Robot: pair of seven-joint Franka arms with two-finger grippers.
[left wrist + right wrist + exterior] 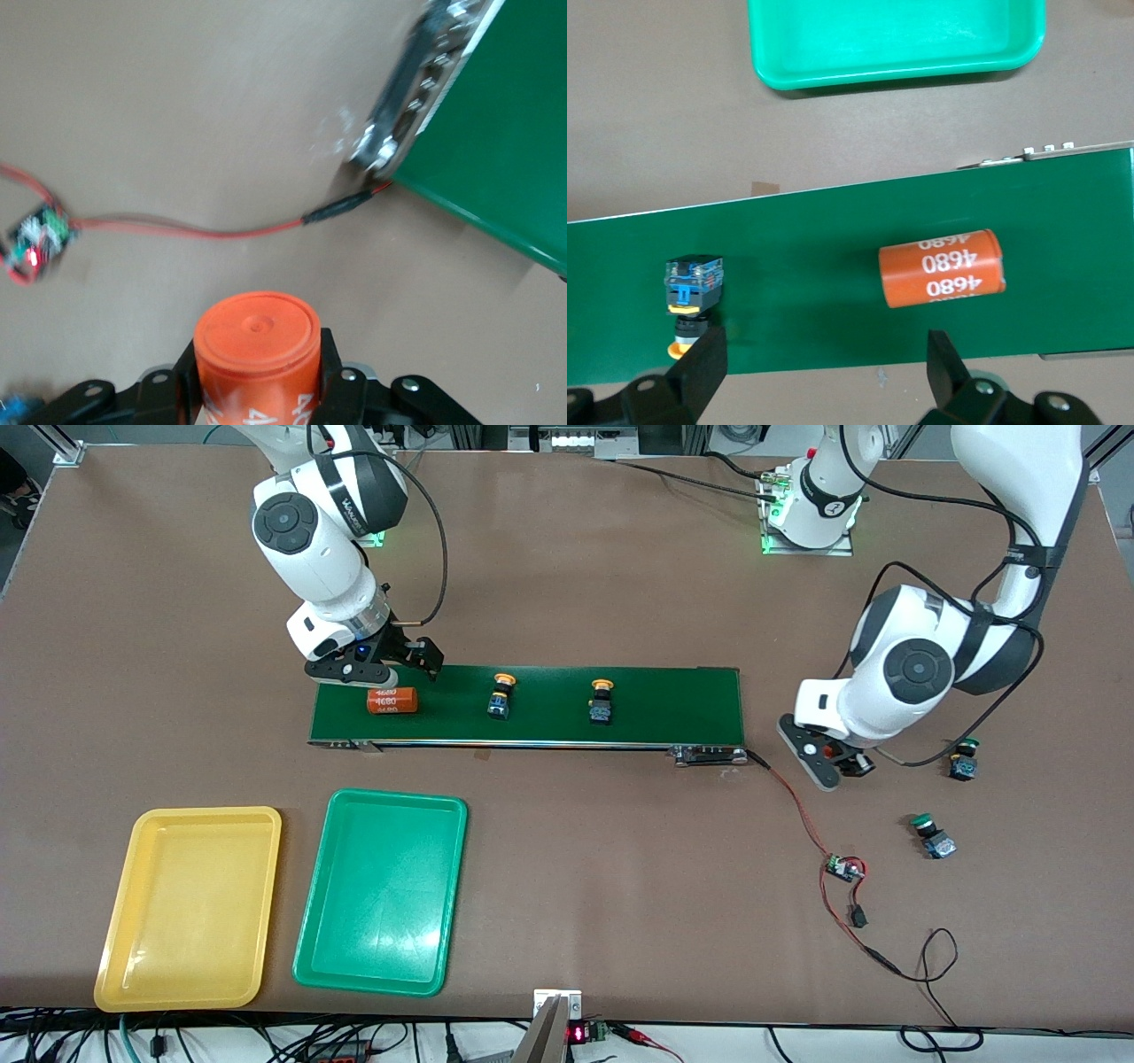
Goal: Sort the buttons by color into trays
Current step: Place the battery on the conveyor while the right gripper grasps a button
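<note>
My left end effector [259,403] is clamped on an orange cylinder [257,354], which stands upright between my fingers, its flat round top toward the wrist camera; it hangs over the bare brown surface [576,886] just off the conveyor belt's [549,707] end toward the left arm, above the red wire [195,230] that runs from the belt's metal end to a small circuit board [35,239]. My right end effector [390,664] hovers over the belt's other end with its fingers spread wide and nothing between them; under it lies a second orange cylinder [942,267] on its side, white "4680" print showing. Two yellow-capped buttons ride the belt: one [500,695] near its middle, beside the lying cylinder, and another [601,701] farther toward the left arm's end. Two green-capped buttons sit on the surface toward the left arm's end, well apart from the belt: one [964,759] just beside my left arm, the other [932,836] nearer the front camera. The yellow tray [151,974] and the green tray [372,974] lie side by side nearer the front camera than the belt, toward the right arm's end, both holding no buttons.
</note>
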